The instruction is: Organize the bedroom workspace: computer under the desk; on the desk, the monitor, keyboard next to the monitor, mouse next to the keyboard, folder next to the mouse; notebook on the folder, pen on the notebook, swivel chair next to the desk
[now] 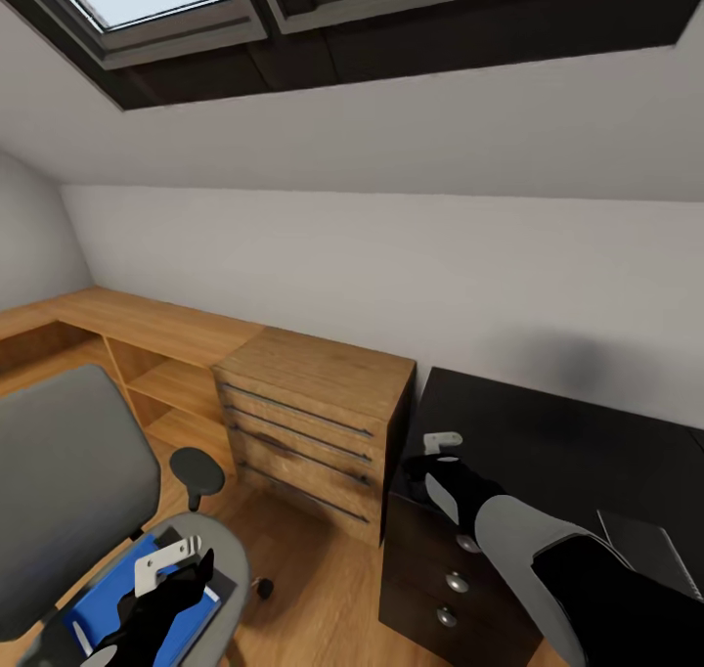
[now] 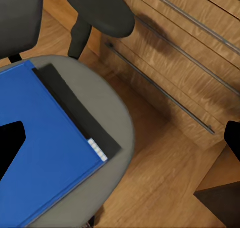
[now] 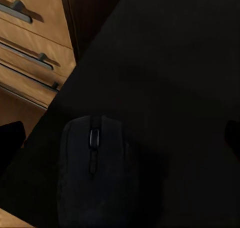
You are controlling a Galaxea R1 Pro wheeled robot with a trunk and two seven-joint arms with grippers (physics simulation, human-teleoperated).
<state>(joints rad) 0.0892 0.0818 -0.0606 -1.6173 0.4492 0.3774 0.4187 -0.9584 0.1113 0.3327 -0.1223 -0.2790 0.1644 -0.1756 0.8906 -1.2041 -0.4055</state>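
Head view: left gripper (image 1: pixel 181 561) hovers over blue folder (image 1: pixel 147 589) on swivel chair (image 1: pixel 78 491); right gripper (image 1: pixel 437 449) above black desk (image 1: pixel 567 452). Left wrist view: fingers spread, empty, folder below. Right wrist view: mouse (image 3: pixel 95 173) on desk beneath wide-open fingers, untouched.

The right arm (image 1: pixel 548 559) has a smooth light-grey shell along its forearm, capped at the elbow end by a glossy black segment and narrowing toward the wrist into a black section with a grey oval inset. Just behind the right hand (image 1: pixel 442 444) sits a small pale-grey metal bracket. The left hand (image 1: pixel 174 577) is black and angular, with a light-grey L-shaped bracket bolted on top, showing two small dark holes. In both wrist views the fingertips (image 2: pixel 11 143) appear as plain matte-black wedges without markings.
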